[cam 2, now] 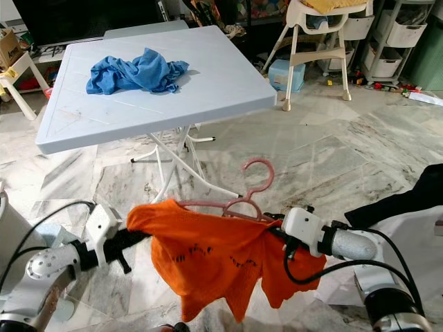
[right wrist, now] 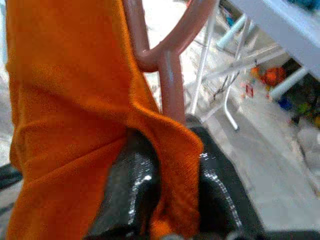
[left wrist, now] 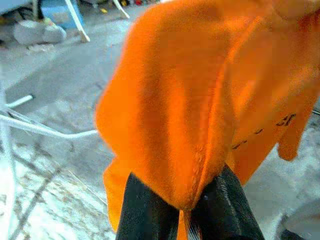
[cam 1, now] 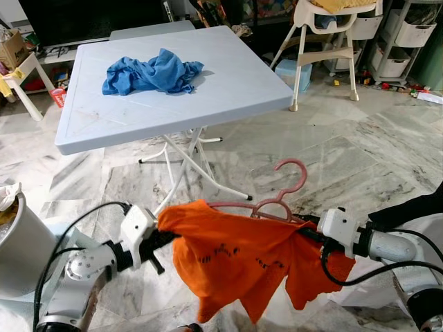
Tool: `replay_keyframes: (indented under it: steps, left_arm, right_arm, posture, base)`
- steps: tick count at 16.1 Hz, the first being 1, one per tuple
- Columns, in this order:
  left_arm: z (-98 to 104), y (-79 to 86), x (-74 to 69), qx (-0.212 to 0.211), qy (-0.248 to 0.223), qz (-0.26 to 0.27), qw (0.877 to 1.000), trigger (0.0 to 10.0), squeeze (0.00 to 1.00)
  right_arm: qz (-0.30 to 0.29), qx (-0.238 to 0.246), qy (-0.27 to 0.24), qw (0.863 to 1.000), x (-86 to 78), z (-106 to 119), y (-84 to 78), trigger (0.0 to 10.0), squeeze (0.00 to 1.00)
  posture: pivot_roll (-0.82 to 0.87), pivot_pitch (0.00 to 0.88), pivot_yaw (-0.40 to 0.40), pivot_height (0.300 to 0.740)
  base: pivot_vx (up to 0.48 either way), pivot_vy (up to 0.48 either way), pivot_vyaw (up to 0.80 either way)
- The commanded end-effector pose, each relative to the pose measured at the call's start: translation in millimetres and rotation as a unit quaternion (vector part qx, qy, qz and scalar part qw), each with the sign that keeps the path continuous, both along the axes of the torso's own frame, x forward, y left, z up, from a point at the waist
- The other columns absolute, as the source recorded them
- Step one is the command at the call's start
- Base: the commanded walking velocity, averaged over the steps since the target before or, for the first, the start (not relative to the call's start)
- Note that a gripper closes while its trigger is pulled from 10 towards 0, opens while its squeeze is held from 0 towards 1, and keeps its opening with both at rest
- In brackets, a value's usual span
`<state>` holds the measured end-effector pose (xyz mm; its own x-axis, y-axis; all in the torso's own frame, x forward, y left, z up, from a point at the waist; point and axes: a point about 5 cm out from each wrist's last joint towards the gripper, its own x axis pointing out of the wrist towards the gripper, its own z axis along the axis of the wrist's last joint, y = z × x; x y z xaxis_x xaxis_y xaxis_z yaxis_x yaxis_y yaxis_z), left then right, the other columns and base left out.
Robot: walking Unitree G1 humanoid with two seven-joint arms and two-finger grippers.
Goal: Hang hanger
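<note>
1. Orange shirt (cam 1: 235,259): draped over a pink plastic hanger (cam 1: 280,197), held in the air between the two arms, in front of the worktop and above the marble floor (cam 1: 346,159). Dark print shows on the cloth. The lower hem hangs loose and uneven.
2. Pink plastic hanger: hook upright and free above the shirt, neck and part of one shoulder bar exposed, the rest covered by cloth. It hangs on nothing.
3. Left claw (left wrist: 187,212): at the shirt's left shoulder, both black fingers closed narrow on a fold of orange cloth.
4. Right claw (right wrist: 172,175): at the shirt's right shoulder, fingers pinched on orange cloth just below the hanger's neck; the pink bar runs down to the fingers, though actual contact with it cannot be told.
5. White folding worktop (cam 1: 235,90): stands beyond the shirt, on crossed white metal legs.
6. Blue garment (cam 1: 152,72): crumpled heap lying on the worktop, toward its far left part.
7. White high chair (cam 1: 325,41): on the floor to the right of the worktop, well apart from the shirt.
8. White bin (cam 1: 21,242): at the near left edge, beside the left arm.
</note>
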<state>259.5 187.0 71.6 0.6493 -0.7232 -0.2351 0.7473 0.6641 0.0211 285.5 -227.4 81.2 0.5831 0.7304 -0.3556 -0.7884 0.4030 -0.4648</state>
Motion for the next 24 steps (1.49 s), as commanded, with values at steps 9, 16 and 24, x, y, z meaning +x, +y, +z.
replay_keyframes:
  steps: [9, 16, 24]
  left_arm:
    - [-27, 7.5, -19.5, 0.019, 0.044, 0.097, 0.994, 0.0, 0.00]
    - [-41, -6.1, -34.5, 0.001, 0.087, 0.122, 0.989, 0.0, 0.00]
    - [-38, -6.2, -17.3, 0.099, 0.008, 0.156, 0.983, 10.0, 0.00]
  right_arm:
    - [-0.186, -0.019, -0.069, 0.980, 26.0, 16, -34.6, 10.0, 0.00]
    - [-0.254, -0.038, -0.113, 0.960, 37.0, 32, -51.1, 10.0, 0.00]
    - [-0.100, 0.005, -0.166, 0.981, 35.6, 44, -6.6, 10.0, 0.00]
  posture:
    - [-0.07, 0.044, 0.082, 0.740]
    - [-0.07, 0.043, 0.079, 0.740]
    - [-0.08, 0.040, 0.082, 0.740]
  base:
    - [0.000, 0.000, 0.00]
    - [0.000, 0.000, 0.00]
    - [0.000, 0.000, 0.00]
